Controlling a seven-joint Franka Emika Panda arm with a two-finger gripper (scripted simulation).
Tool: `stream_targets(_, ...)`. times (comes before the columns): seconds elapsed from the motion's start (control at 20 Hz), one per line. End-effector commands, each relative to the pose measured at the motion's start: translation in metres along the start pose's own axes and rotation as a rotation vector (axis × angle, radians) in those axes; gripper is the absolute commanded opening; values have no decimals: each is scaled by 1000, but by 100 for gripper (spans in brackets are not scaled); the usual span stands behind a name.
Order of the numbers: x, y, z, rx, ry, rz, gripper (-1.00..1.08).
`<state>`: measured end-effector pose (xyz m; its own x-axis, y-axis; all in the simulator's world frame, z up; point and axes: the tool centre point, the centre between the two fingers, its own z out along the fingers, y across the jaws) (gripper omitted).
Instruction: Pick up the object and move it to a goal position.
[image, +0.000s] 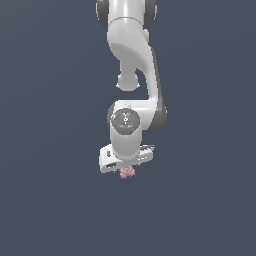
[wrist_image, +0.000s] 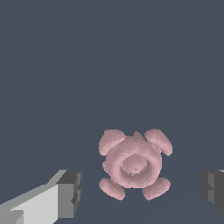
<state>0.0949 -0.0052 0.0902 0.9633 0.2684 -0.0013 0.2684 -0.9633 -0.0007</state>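
Object (wrist_image: 133, 168), a small pink lumpy blob with four rounded knobs around a ringed middle, lies on the plain dark grey-blue ground (wrist_image: 109, 65). In the wrist view it sits between the two grey finger pads (wrist_image: 70, 192) of the white gripper (wrist_image: 142, 192), and a clear gap shows on each side of it, so the fingers stand apart and touch nothing. In the exterior view the object (image: 127, 172) peeks out just below the gripper (image: 125, 167), under the white arm (image: 132, 55).
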Motion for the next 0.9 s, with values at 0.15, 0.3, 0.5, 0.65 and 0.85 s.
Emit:
stream_targets(0.15,0,0,7,0,1,-1,100)
stream_targets(0.3,0,0,20,0,1,-1,100)
stream_targets(0.5,0,0,43,-1,1,-2,100)
stream_targets(0.65,0,0,51,-1,1,-3,100)
stream_targets(0.85,1,0,50,-1,1,-3,100)
